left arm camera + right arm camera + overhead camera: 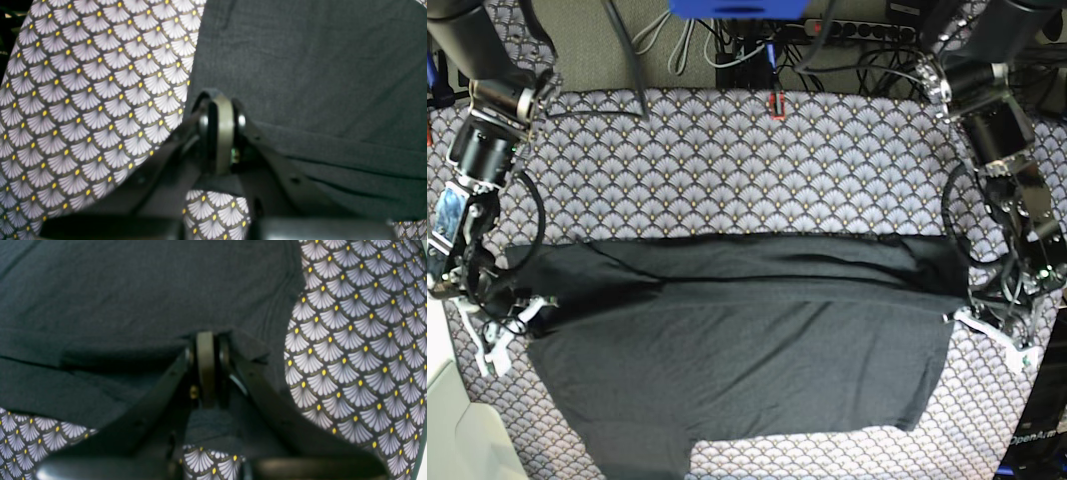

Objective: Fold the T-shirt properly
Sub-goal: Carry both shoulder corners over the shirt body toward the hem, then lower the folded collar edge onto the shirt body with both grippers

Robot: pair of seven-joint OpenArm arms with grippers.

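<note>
The dark charcoal T-shirt [737, 370] lies spread on the patterned table, plain side up. A band along its far edge is folded toward the front, forming a long horizontal crease. At the shirt's right edge my left gripper [962, 318] is shut on the folded fabric. In the left wrist view its fingertips [218, 100] press together into the T-shirt [300, 66]. My right gripper [522, 310] is shut on the shirt's left edge. In the right wrist view the right gripper [206, 336] pinches a fold of the T-shirt [133, 290].
A fan-patterned tablecloth [727, 170] covers the table. Cables and a power strip [857, 30] run along the back edge, with a small red item [775, 103] nearby. A white object [452, 430] stands at the front left corner.
</note>
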